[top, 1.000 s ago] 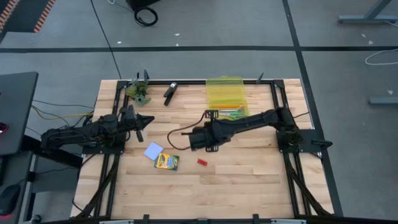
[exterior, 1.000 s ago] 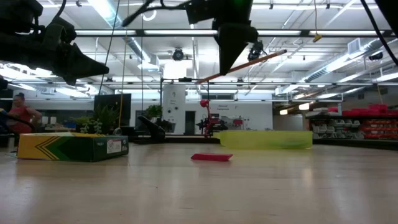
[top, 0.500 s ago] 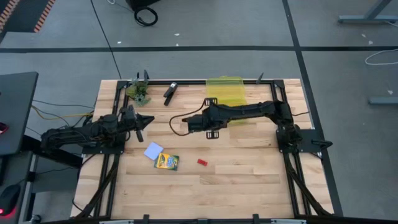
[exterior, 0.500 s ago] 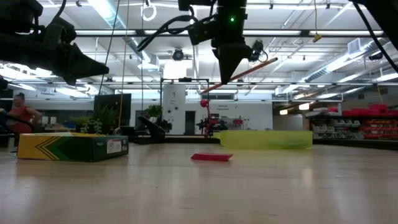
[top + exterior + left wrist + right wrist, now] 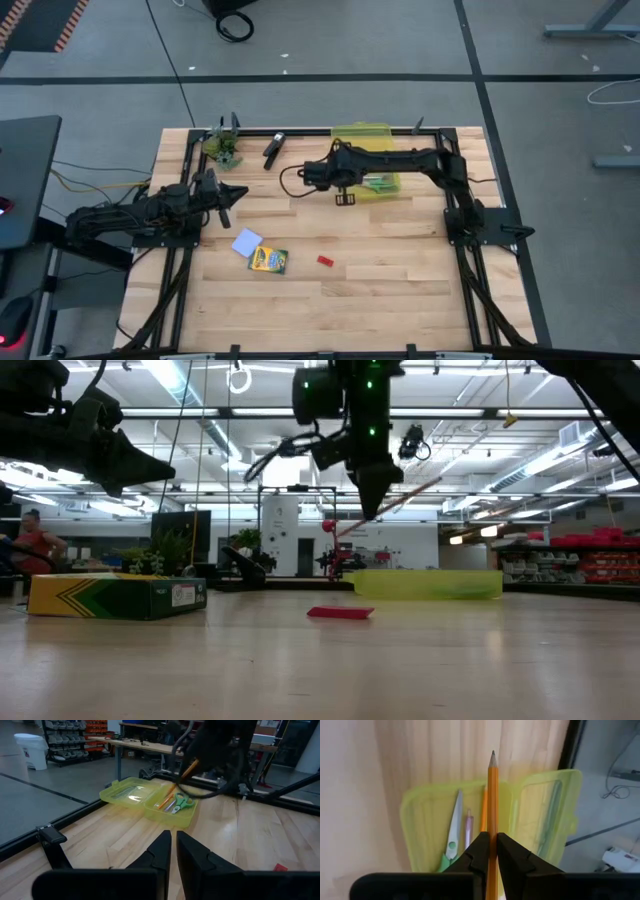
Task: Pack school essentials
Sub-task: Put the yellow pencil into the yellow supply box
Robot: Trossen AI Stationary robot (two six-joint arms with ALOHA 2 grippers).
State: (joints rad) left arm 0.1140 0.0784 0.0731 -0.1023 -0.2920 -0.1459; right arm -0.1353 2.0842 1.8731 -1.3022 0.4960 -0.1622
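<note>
My right gripper hangs above the near-left corner of the open yellow-green case and is shut on an orange pencil. The case lies flat on the table by the far edge. In it lie green-handled scissors, a purple pen and another orange pencil. The light-blue pad, the crayon box and the tiny red piece lie on the table nearer the front. My left gripper waits shut at the table's left. My right gripper pinches the orange pencil's shaft between its two fingers, back from the sharpened tip. The fingers point down from above. The pencil is lifted clear and slants downward from the fingertips, its tip past the case's left edge.
A black clip-like object and a small greenish clump sit near the far-left corner. A black frame runs around the table. Bare wood lies toward the near edge.
My right gripper has carried the pencil from above the table's middle toward the far edge, up to the case, turning as it went. The pencil now points past the open case's left edge. The left arm has kept still.
</note>
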